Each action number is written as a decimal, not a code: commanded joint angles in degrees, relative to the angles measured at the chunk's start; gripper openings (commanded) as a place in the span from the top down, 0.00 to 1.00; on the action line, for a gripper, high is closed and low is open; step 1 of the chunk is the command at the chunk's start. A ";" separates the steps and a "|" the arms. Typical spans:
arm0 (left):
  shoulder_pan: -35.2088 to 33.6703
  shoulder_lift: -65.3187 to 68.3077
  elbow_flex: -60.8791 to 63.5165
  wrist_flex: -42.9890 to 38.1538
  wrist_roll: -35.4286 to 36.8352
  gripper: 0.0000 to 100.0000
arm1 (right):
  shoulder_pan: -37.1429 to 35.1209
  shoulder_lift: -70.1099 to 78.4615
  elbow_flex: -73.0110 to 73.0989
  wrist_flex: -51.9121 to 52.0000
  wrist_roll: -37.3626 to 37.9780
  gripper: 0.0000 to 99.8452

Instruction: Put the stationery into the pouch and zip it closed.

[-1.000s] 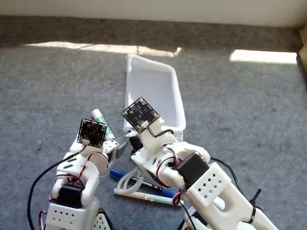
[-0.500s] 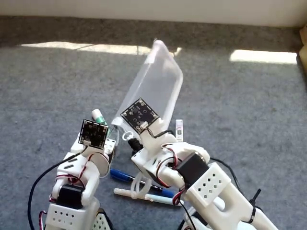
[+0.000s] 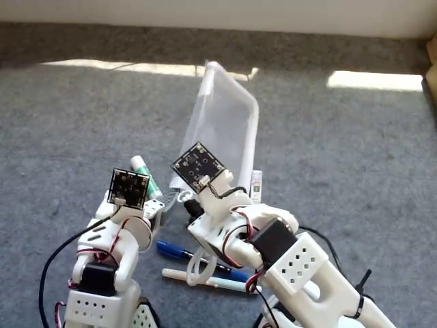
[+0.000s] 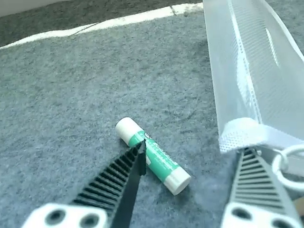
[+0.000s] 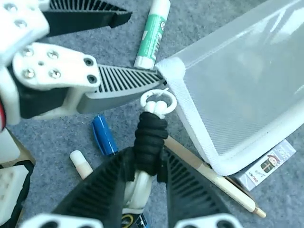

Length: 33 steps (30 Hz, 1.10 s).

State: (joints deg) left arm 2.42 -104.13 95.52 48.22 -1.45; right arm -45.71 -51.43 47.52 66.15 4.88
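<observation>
Pouch [image 3: 222, 123] of translucent white mesh slants across the centre of the high view on grey carpet [image 3: 355, 178], its near corner between the two arms. The right gripper [image 5: 148, 153] is clamped on the black zipper cord [image 5: 151, 133]. The left gripper [image 4: 193, 149] stands wide open, one finger at the pouch's corner, over a green glue stick [image 4: 159, 162] lying on the carpet. A blue pen [image 3: 179, 252] and a white pen [image 3: 205, 279] lie at lower centre. A small boxed item [image 3: 256, 184] sits at the pouch's right edge.
</observation>
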 commanded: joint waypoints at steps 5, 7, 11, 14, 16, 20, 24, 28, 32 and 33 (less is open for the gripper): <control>-0.22 -0.40 -2.95 0.09 -0.18 0.73 | -0.66 -1.71 0.40 1.45 0.88 1.00; -0.31 -0.40 -3.91 0.44 -0.18 0.73 | -0.84 -1.71 1.10 1.45 0.88 1.00; -0.57 -0.31 -4.09 0.44 -0.18 0.75 | -0.92 -1.71 1.63 1.71 0.88 1.00; -0.22 -0.31 -4.09 0.44 -3.69 0.83 | -0.66 -1.71 1.63 1.80 0.88 1.00; -0.22 -0.31 -4.00 0.44 -6.07 0.88 | -0.57 -1.71 1.63 2.33 0.88 1.00; -0.22 -0.31 -4.09 0.44 -6.59 0.94 | -0.57 -1.98 1.10 4.62 0.88 1.00; -0.22 -0.31 -4.26 0.44 -6.59 0.98 | 1.89 -6.90 1.54 5.67 0.88 1.00; -0.57 -0.31 -5.67 2.11 -6.59 0.99 | 6.99 -13.23 1.63 7.96 3.69 1.00; -0.48 -0.31 -8.84 6.95 -6.42 0.99 | 10.77 -17.27 1.63 8.40 4.92 1.00; -0.48 -0.31 -9.27 7.65 -6.42 0.99 | 11.74 -17.80 1.63 8.40 4.92 1.00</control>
State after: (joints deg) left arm 2.95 -104.13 91.30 52.53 -7.34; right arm -37.45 -66.02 49.63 74.07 8.75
